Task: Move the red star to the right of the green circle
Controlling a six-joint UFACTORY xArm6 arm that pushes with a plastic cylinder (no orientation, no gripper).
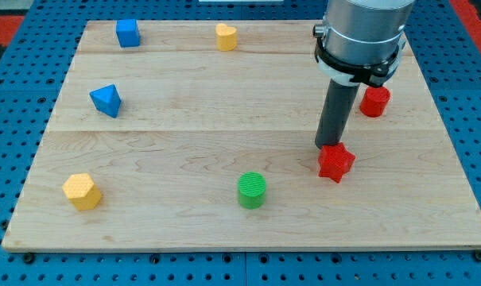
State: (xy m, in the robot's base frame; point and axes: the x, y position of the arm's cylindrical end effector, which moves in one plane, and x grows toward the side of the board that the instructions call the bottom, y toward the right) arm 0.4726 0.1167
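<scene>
- No pincer is fitted on this arm — it ends in a dark rod [335,111], so there is nothing to be wide, narrow or holding; only my tip [329,146] works the blocks.
- My tip sits at the red star's [336,162] upper-left edge, touching it or very nearly so; the exact contact is hidden by the rod.
- Red star lies on the board [184,230] toward the view's right, up and to the right of the green circle [252,191], with clear wood between them.
- Green circle stands alone near the board's bottom edge, roughly at mid-width.
- Judged from this layout, the step in hand is the push itself — the star is already on the circle's right side, but sits higher in the view than the circle does.
- The next move probably calls for a push toward the view's bottom, with the tip set above the star, so that the star comes level with the circle.
- A slight drift to the view's left would also bring it nearer, though it should stop short of knocking the circle.
- Star points can make it spin off a glancing contact, so a push through its middle looks safer.
- Other blocks are well apart from this work: a red cylinder [374,102] partly behind the arm, a blue cube [128,32], a yellow heart [226,36], a blue pyramid-like block [106,100] and a yellow hexagon [82,191].
</scene>
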